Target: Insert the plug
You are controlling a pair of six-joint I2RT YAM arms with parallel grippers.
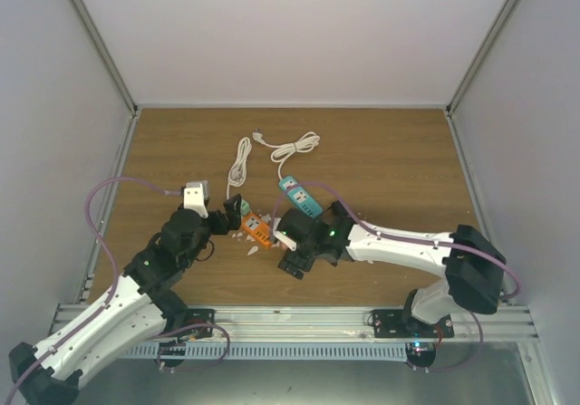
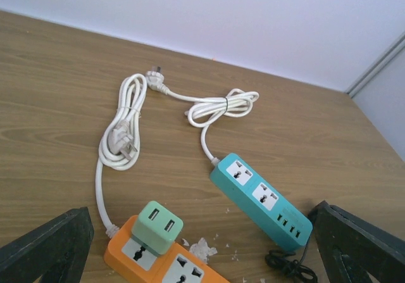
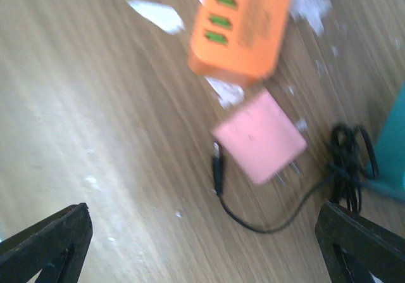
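Note:
The plug (image 3: 218, 166) is a small black connector at the end of a thin black cable (image 3: 278, 223), lying flat on the wood beside a pink adapter (image 3: 259, 135). My right gripper (image 3: 202, 248) hovers over it, open, with nothing between the fingers. The cable's coil (image 2: 288, 265) lies at the end of the teal power strip (image 2: 259, 199). My left gripper (image 2: 202, 257) is open too, above the orange power strip (image 2: 158, 264), which carries a green adapter (image 2: 155, 226) in one socket. From above, both grippers (image 1: 225, 226) (image 1: 285, 249) flank the orange strip (image 1: 256, 232).
White cords (image 2: 120, 134) (image 2: 221, 106) with white plugs lie coiled behind the strips. White scraps (image 2: 202, 249) litter the wood around the orange strip. Walls enclose the table (image 1: 390, 160) on three sides.

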